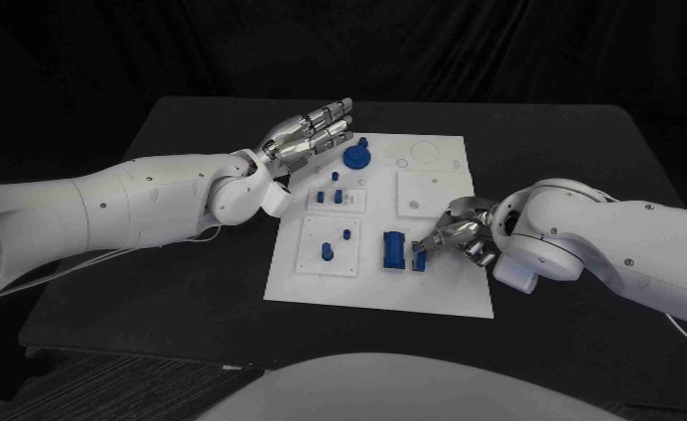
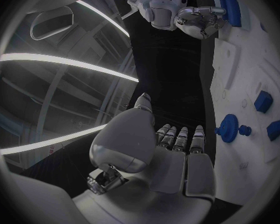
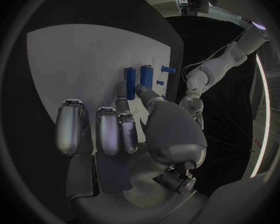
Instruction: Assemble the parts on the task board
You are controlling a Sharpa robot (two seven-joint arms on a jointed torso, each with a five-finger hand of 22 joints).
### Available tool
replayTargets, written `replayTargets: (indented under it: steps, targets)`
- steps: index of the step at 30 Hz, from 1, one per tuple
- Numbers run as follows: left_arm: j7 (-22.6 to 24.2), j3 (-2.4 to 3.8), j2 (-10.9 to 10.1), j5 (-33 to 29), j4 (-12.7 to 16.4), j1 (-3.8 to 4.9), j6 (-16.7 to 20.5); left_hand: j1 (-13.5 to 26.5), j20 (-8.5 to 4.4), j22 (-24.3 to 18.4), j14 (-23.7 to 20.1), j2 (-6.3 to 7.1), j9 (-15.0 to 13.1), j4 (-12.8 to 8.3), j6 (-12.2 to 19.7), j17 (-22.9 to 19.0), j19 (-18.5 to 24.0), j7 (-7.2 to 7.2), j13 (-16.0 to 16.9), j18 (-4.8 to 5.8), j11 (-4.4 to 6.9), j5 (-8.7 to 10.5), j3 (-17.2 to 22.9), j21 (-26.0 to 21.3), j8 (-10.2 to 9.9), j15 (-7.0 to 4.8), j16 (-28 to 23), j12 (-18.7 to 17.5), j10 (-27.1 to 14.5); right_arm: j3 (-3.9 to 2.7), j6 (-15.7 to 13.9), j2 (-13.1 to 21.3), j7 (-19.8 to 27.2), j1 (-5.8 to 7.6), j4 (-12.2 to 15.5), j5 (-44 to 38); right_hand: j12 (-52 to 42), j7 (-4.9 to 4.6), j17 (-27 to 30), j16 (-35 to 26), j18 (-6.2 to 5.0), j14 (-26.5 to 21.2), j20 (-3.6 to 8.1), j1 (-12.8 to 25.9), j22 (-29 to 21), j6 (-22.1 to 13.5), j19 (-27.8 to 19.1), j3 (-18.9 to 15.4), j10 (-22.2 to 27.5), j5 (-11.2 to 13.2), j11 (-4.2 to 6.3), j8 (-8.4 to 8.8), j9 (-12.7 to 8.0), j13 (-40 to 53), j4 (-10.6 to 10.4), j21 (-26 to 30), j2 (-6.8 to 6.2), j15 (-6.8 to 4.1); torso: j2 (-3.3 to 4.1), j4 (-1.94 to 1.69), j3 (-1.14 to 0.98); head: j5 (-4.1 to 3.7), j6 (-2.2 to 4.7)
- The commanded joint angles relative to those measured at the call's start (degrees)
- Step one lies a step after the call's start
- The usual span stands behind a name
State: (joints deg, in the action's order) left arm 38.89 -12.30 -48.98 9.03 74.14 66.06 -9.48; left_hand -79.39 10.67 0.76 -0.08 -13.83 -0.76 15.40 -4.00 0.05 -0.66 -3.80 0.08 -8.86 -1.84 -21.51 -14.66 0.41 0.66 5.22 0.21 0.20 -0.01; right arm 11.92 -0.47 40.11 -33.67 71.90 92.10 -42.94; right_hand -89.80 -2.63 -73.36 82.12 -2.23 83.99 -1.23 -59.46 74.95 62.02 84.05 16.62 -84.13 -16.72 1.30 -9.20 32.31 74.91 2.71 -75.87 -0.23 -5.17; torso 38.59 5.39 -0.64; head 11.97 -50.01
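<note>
Placement work occupies the right hand, which sits at the near right part of the white task board, its fingertips reaching to a narrow blue part that stands just beside a larger blue block. From the right wrist view the two pieces appear as upright blue bars side by side on the board, with one finger stretched out to touch the nearer one and the other fingers held loosely apart; whether the narrow part is actually pinched or only nudged I cannot tell. The left hand hovers over the board's far left corner with its fingers straight and close together, holding nothing, just beside a round blue gear-like part. Smaller blue pieces sit in the middle of the board, and two more lie on the near left plate. My judgement is that the step in hand is seating the narrow piece next to the block, so the task looks partly done, with the gear and the small pieces yet to be dealt with. The next move seems to call for a careful, steady push or a light pinch to line the narrow part up squarely, since it is slim and could tip or slide against the block if pressed off centre.
</note>
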Motion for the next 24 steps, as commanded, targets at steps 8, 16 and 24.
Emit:
replayTargets:
  steps: [8, 16, 24]
  targets:
    - [4.1, 0.05, 0.07, -0.3, 0.13, -0.08, -0.86, -0.62, 0.45, 0.01, 0.08, 0.06, -0.06, -0.21, -0.16, -0.05, 0.16, -0.36, -0.08, -0.95, -0.47, -0.56, 0.21, 0.04, 0.2, 0.2, -0.21, -0.2, 0.01, 0.0, 1.04, -0.34, -0.99, -0.19, -0.2, -0.26, -0.2, -0.21, 0.04, -0.32, -1.03, 3.15, 0.21, 1.7, 10.66, -0.74, 1.58, -2.06, -5.87, 4.69, 0.2, -0.54, -0.1, 15.09, -1.44, 0.43, -0.49, -0.04, 0.01, 0.06, -0.02, 0.08, 0.01]
    - [3.91, 0.05, 0.08, -0.3, 0.1, -0.09, -1.01, -0.73, 0.51, 0.02, 0.08, 0.07, -0.06, -0.31, -0.18, -0.05, 0.15, -0.36, -0.08, -0.94, -0.46, -0.74, 0.27, 0.05, 0.2, 0.26, -0.21, -0.2, 0.01, 0.0, 1.01, -0.3, -0.93, -0.19, -0.26, -0.33, -0.2, -0.34, -0.06, -0.26, -1.03, 3.17, 0.13, 2.13, 10.67, -1.02, 1.6, -3.58, -5.87, 7.06, 0.09, -0.72, -0.16, 15.09, -2.4, 0.48, -0.7, 0.05, 0.04, 0.07, -0.03, 0.26, 0.01]
    - [3.73, 0.05, 0.08, -0.3, 0.06, -0.11, -1.2, -0.79, 0.53, 0.01, 0.08, 0.07, -0.07, -0.36, -0.2, -0.05, 0.16, -0.36, -0.08, -0.93, -0.45, -0.86, 0.3, 0.05, 0.21, 0.3, -0.21, -0.2, 0.01, 0.0, 0.95, -0.12, -0.78, -0.19, -0.1, -0.45, -0.2, -0.48, -0.14, -0.2, -1.03, 3.19, 0.01, 3.25, 10.68, -1.37, 1.64, -6.51, -5.87, 10.55, -0.05, -1.12, -0.15, 15.09, -4.05, 0.52, -1.54, 0.17, 0.1, -0.01, -0.07, 0.12, 0.01]
